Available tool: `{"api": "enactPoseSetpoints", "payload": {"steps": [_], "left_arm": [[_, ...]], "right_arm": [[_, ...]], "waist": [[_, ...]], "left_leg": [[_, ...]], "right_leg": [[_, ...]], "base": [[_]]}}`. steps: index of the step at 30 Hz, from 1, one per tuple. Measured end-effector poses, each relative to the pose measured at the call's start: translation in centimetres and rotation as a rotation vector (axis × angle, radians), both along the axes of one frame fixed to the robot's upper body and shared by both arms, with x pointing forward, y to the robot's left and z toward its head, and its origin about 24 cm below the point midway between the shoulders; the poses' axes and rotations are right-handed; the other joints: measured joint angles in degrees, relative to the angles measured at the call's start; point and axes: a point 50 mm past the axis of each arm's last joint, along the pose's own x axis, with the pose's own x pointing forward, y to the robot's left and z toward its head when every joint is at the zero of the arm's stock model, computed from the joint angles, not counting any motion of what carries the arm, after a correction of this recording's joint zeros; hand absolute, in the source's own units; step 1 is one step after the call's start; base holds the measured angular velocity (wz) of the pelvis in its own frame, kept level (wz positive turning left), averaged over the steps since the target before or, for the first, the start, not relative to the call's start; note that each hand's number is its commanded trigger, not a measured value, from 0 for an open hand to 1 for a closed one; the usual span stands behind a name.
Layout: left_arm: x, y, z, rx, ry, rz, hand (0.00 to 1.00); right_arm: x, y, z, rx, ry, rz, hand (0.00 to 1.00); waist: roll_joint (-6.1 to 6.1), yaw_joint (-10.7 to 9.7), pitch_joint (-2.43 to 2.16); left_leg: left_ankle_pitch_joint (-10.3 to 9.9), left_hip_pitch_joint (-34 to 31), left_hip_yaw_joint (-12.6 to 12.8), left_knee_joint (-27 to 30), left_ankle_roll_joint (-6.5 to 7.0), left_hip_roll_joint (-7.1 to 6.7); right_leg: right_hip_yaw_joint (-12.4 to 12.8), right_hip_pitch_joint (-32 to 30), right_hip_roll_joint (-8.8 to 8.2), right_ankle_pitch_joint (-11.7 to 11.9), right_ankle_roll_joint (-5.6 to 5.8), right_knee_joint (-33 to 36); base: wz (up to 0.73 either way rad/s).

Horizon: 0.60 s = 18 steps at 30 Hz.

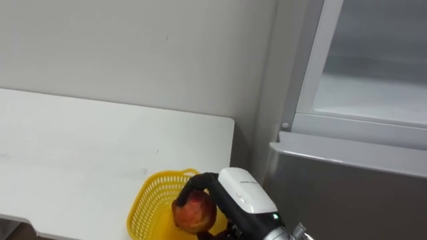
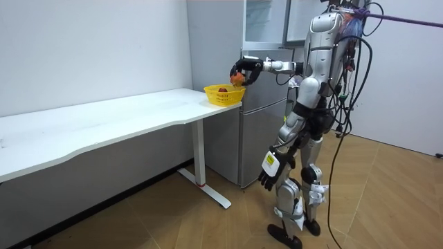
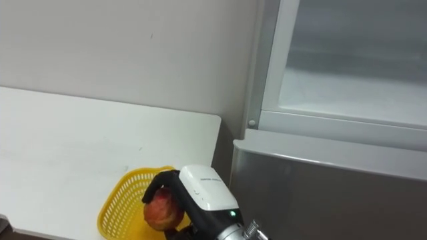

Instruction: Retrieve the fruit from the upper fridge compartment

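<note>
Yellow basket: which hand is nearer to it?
Right. The right hand holds a red fruit over the yellow basket; the left hand hangs low beside the robot's thigh, away from it.

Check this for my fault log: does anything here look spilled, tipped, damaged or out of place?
Nothing stands out. The yellow basket sits upright at the end of the white table beside the fridge, and the right hand holds a red fruit over it.
</note>
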Motion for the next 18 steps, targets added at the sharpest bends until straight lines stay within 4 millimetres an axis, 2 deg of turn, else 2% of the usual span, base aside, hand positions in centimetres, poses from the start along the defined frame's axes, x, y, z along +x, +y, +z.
{"api": "enactPoseSetpoints", "payload": {"steps": [10, 11, 12, 13, 14, 18], "left_arm": [[0.06, -0.17, -0.01, -0.003, -0.002, 0.003, 0.0], [0.05, -0.17, -0.01, -0.003, -0.001, 0.003, 0.0], [0.04, -0.16, -0.01, -0.003, -0.001, 0.004, 0.0], [0.04, -0.16, -0.01, -0.003, -0.001, 0.004, 0.0], [0.04, -0.16, -0.01, -0.003, -0.001, 0.004, 0.0], [0.0, -0.17, -0.02, -0.003, 0.0, 0.005, 0.0]], "right_arm": [[0.12, -0.12, -0.63, -0.017, 0.032, -0.003, 1.0], [0.12, -0.12, -0.63, -0.017, 0.032, -0.003, 0.91], [0.12, -0.11, -0.64, -0.017, 0.033, -0.002, 0.91], [0.12, -0.11, -0.65, -0.018, 0.034, -0.001, 0.09], [0.12, -0.11, -0.65, -0.02, 0.034, -0.001, 0.0], [0.11, -0.09, -0.65, -0.03, 0.028, -0.001, 0.0]], "waist": [[-0.06, 0.1, -0.04], [-0.07, 0.1, -0.05], [-0.07, 0.0, -0.05], [-0.08, 0.1, -0.05], [-0.1, -0.1, -0.07], [-0.11, -0.1, -0.08]], "left_leg": [[0.0, 0.0, 0.0, 0.0, 0.0, 0.0], [0.0, 0.0, 0.0, 0.0, 0.0, 0.0], [0.0, 0.0, 0.0, 0.0, 0.0, -0.01], [0.0, 0.0, 0.0, 0.0, 0.0, -0.01], [0.0, 0.0, 0.0, 0.0, 0.0, -0.02], [0.0, 0.0, 0.0, 0.0, 0.0, -0.02]], "right_leg": [[0.0, 0.0, -0.01, 0.0, 0.03, 0.0], [0.0, 0.0, -0.01, 0.0, 0.03, 0.0], [0.0, 0.0, -0.01, 0.0, 0.03, 0.0], [0.0, 0.0, -0.02, 0.0, 0.03, 0.0], [0.0, 0.0, -0.02, 0.0, 0.03, 0.0], [0.1, 0.0, -0.01, 0.0, 0.03, 0.0]], "base": [[0.0], [0.0], [0.0], [0.0], [0.0], [0.0]]}}
